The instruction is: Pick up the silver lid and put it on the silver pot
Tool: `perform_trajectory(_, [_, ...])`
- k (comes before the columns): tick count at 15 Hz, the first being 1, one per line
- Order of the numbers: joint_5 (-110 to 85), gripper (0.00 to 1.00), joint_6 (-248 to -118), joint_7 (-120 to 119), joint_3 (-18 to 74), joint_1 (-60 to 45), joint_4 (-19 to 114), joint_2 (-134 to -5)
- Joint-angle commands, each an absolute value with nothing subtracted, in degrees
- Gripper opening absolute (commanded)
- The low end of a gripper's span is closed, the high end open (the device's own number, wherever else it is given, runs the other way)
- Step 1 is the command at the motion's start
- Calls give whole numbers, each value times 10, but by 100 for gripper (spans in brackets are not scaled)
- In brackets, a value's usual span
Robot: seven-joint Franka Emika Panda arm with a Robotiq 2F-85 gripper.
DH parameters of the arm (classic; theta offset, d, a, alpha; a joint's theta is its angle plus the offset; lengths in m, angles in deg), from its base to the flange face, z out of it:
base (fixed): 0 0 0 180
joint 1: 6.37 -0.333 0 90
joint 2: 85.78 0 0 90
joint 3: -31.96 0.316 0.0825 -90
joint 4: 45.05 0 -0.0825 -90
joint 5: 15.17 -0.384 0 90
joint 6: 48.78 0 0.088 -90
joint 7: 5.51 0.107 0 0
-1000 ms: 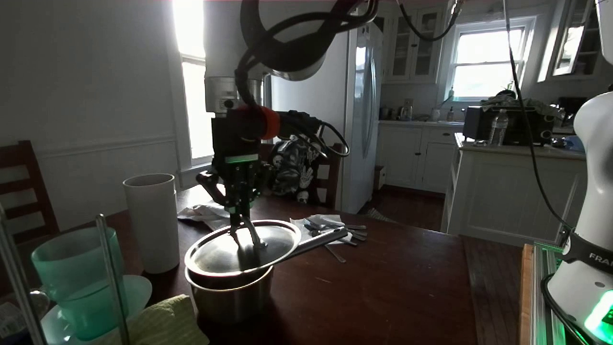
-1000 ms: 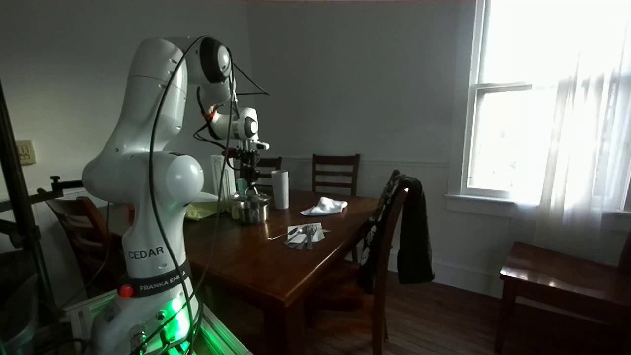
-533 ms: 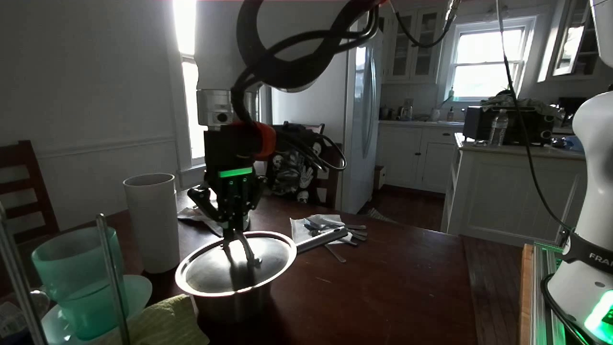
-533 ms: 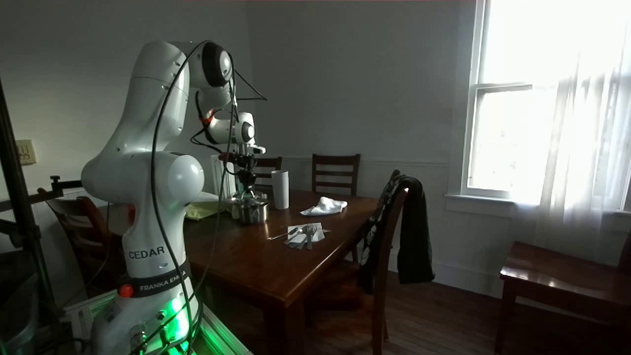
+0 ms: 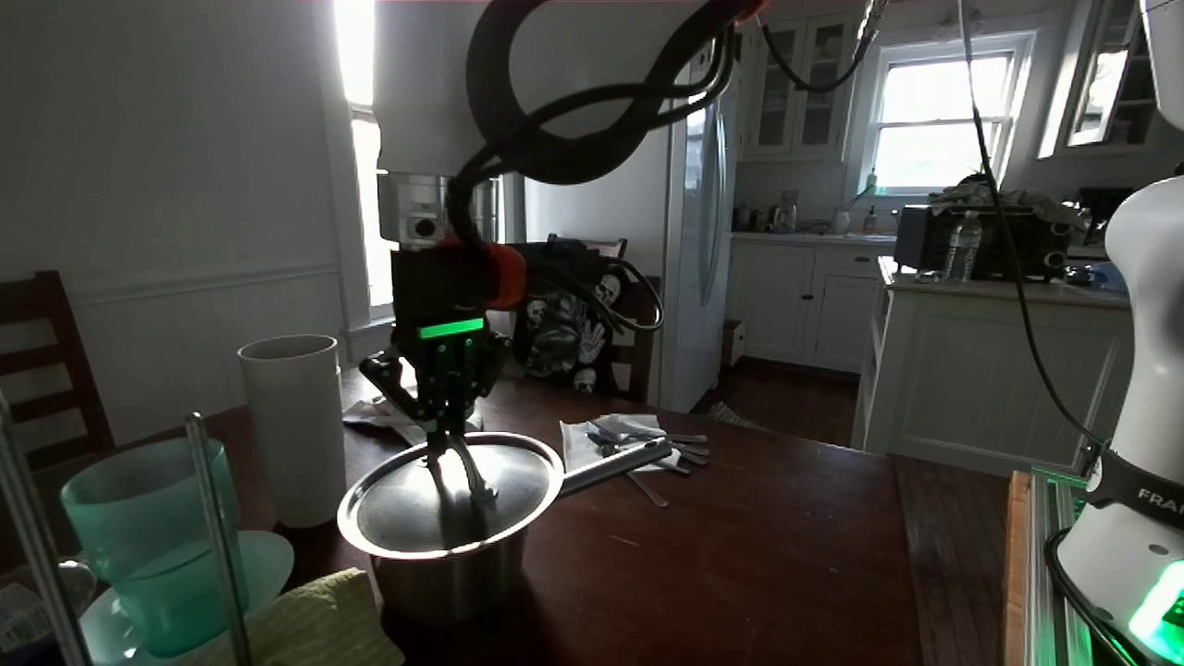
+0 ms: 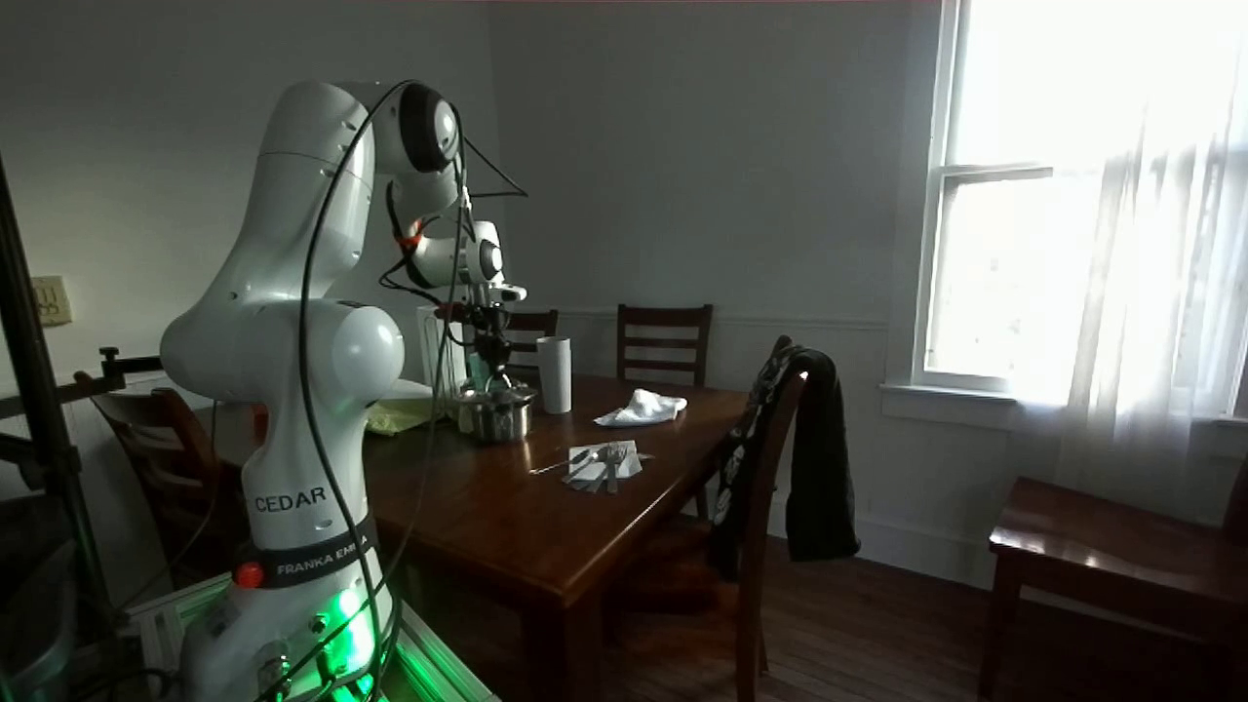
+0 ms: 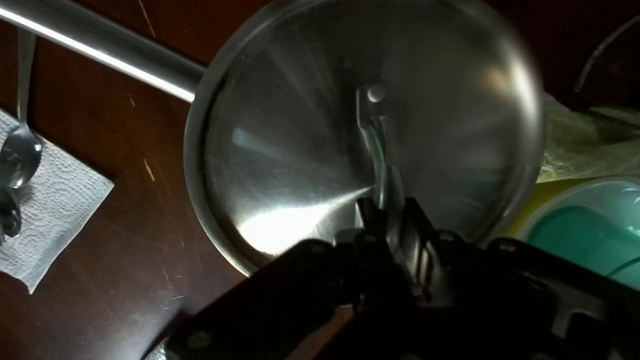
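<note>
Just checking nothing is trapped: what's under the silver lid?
The silver pot: its side shows below the silver lid, and its long handle extends past the lid. The lid covers the pot's opening, so whether anything is inside cannot be seen.

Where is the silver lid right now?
In an exterior view, the silver lid, its handle held in the gripper, is left of centre, over the silver saucepan and right of the white cylindrical container.

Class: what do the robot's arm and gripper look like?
The arm is white and rounded, lettered CEDAR, with a dark FRANKA band, a red button, a green light and black cables. The black, jointed gripper has a green strip; above that, an orange-red collar.
</note>
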State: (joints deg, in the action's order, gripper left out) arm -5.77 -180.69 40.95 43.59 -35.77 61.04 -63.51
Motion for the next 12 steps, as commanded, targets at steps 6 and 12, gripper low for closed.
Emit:
perform_trajectory(6, [-43,4,-1844,448,428,-368,606,-623])
perform_trajectory(12, [-35,4,-1846,464,420,-369,609,-623])
